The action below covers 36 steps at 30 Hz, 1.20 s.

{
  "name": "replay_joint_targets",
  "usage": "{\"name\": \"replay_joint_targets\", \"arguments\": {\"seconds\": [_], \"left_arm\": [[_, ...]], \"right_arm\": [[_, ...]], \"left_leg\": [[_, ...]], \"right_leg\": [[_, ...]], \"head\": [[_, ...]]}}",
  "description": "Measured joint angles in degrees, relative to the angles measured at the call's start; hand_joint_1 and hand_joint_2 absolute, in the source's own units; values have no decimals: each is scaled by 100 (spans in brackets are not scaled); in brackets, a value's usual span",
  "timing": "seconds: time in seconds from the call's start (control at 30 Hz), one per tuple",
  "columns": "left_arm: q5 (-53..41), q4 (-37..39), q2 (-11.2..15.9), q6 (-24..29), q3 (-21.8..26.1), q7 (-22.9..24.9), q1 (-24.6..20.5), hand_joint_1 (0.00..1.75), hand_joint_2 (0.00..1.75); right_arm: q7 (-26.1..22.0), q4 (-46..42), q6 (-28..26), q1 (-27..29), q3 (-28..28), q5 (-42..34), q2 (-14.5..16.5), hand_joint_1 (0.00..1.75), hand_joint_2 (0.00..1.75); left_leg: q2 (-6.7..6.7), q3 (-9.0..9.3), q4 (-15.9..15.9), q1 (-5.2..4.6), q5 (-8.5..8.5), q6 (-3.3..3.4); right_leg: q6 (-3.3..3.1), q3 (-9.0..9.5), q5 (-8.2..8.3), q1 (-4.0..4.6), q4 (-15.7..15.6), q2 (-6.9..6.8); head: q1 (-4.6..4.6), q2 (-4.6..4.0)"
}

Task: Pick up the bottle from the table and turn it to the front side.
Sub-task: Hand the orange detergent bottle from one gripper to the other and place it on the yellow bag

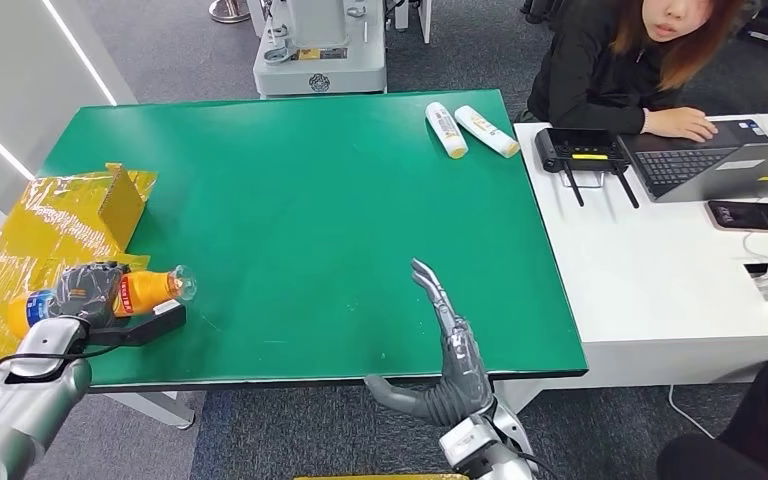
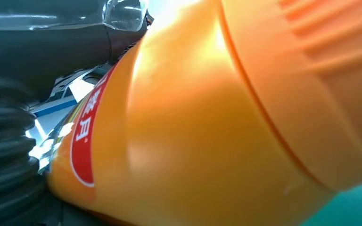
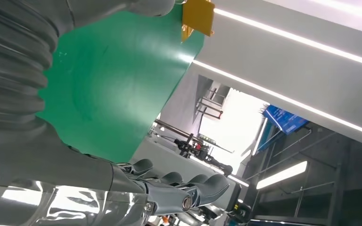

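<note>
Left hand point(image 1: 85, 290) grips the orange bottle point(image 1: 145, 291) around its middle, bottle lying sideways, cap end poking out past the hand over the green table point(image 1: 310, 200). Right hand point(image 1: 450, 345) open, fingers extended, holding nothing.

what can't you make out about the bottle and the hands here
- Bottle middle, head view: covered by the left hand, so the label side facing up cannot be told.
- Bottle label, left wrist view: too close, and cut by the hand's cover; text unreadable.
- Right hand, head view: wrist cut by the bottom edge.
- Two white bottles at the far edge: print too small.
</note>
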Motion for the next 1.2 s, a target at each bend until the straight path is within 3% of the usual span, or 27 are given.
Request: {"name": "replay_joint_targets", "arguments": {"seconds": [0.63, 0.93, 1.2], "left_arm": [[-1023, 201, -506, 1691, -45, 73, 54, 175, 175], [-1202, 308, -760, 1657, -216, 552, -226, 165, 175], [-598, 712, -873, 566, -124, 986, -552, 164, 175]], "right_arm": [[-43, 138, -195, -126, 349, -102, -62, 0, 175], [-12, 142, -345, -85, 411, 25, -80, 0, 175], [37, 142, -259, -41, 414, 134, -81, 0, 175]], "left_leg": [[0, 2, 1, 0, 0, -1], [0, 1, 1, 0, 1, -1], [2, 1, 0, 0, 0, -1]], "right_leg": [[0, -3, 0, 0, 0, -1], [-1, -3, 1, 0, 0, -1], [-2, -4, 2, 0, 0, 0]], "head": [[1, 0], [1, 0], [1, 0]]}}
